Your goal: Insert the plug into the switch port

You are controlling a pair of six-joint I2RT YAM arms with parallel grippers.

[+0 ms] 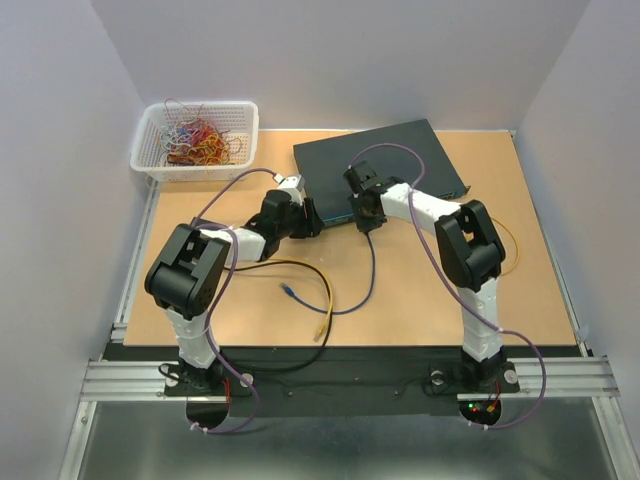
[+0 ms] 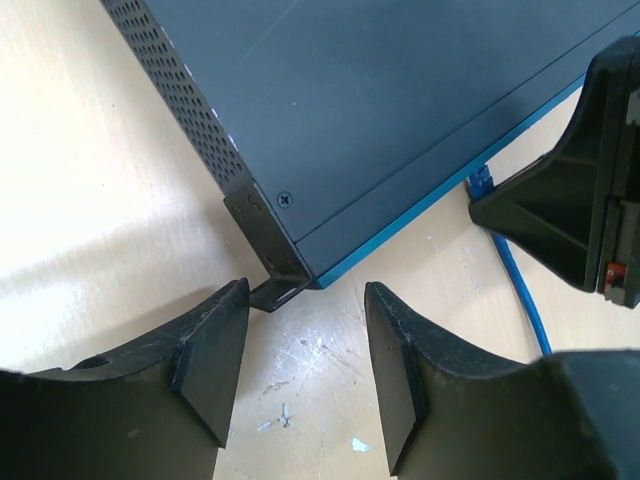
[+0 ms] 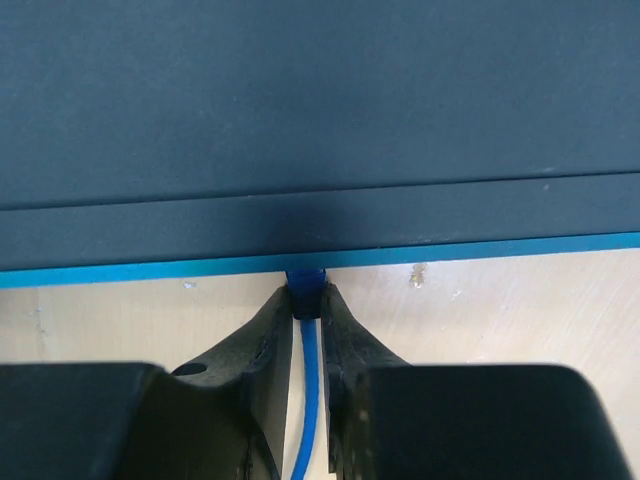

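Observation:
The switch [image 1: 380,160] is a flat dark box with a blue front edge at the back of the table. My right gripper [image 3: 307,295] is shut on the blue plug [image 3: 306,280], which is pressed nose-first against the switch's front face [image 3: 320,225]; the port itself is hidden. The plug's blue cable [image 3: 308,400] trails back between the fingers. My left gripper [image 2: 305,300] stands open over bare table just short of the switch's front left corner [image 2: 270,240], with nothing between its fingers. The left wrist view also shows the plug [image 2: 480,185] and the right gripper's finger [image 2: 560,210].
A white basket [image 1: 195,140] of tangled coloured wires stands at the back left. A yellow cable [image 1: 300,268] and a loose blue connector [image 1: 290,293] lie on the wooden table [image 1: 420,300] in front of the arms. White walls close in on both sides.

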